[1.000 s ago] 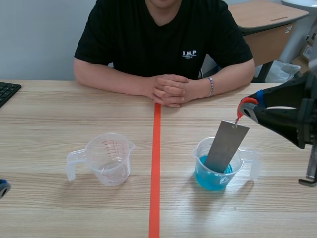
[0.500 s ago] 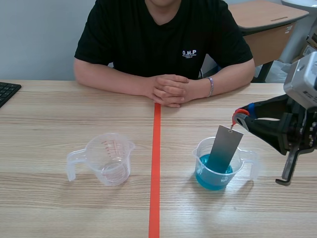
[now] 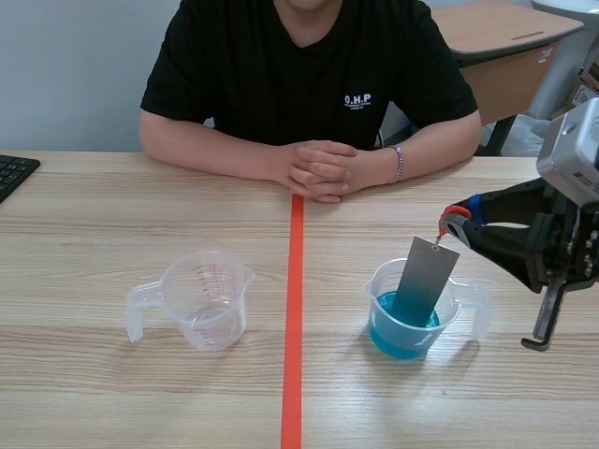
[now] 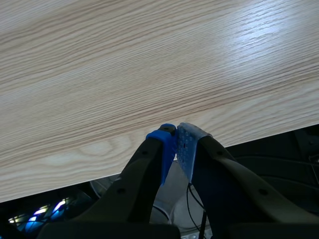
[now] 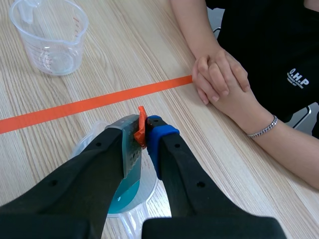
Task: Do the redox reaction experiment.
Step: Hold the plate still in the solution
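Scene view: the right arm (image 3: pixel 538 245) reaches in over the right edge of the counter (image 3: pixel 112 393), its jaws clenched on a small red tab (image 3: pixel 449 218) fixed to the middle of the top edge of a grey metal plate (image 3: pixel 424 279). The plate hangs tilted, top toward the right edge, with its lower end dipped in the blue liquid (image 3: pixel 401 335) of a clear plastic cup (image 3: pixel 386 281) that stands on the right half of the counter, just beside the orange tape line (image 3: pixel 293 318) running from the far edge to the near one. A second clear measuring cup (image 3: pixel 204 297), with red markings and no liquid visible in it, stands on the left half, well apart from the first. A person in a black T-shirt (image 3: pixel 299 65) sits at the far edge with clasped hands (image 3: pixel 318 170) resting on the counter at the head of the tape line. The corner of a black keyboard (image 3: pixel 13 174) shows at the left edge. In the right wrist view the tab sits pinched between the two pads above the plate and cup. In the left wrist view the left arm's jaws are clenched on nothing, a blue pad and a pale grey one meeting over the counter's edge
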You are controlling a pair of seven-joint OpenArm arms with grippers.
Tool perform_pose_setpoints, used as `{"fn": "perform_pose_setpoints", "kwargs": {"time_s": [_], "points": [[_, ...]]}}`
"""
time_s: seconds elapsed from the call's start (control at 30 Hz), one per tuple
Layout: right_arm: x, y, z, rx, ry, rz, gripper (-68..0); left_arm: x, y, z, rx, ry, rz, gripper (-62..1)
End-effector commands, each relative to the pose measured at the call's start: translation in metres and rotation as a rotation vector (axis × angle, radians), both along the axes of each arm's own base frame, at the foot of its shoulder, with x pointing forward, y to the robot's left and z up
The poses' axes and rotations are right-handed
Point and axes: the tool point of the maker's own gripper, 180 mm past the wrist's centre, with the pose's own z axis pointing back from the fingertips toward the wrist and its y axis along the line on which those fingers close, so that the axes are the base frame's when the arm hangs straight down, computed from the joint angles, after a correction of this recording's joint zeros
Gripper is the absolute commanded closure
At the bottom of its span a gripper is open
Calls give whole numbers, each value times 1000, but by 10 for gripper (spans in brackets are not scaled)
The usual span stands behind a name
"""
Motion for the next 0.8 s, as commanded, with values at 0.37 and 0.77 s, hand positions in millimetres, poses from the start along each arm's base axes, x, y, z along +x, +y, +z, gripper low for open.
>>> {"fn": "perform_pose_setpoints", "kwargs": {"time_s": [0.37, 0.77], "points": [[-1, 0, 1, -16, 1, 13, -15, 2, -1, 5, -5, -19, -2, -43], [-1, 1, 5, -16, -10, 20, -15, 1, -1, 5, -5, -17, -2, -43]]}}
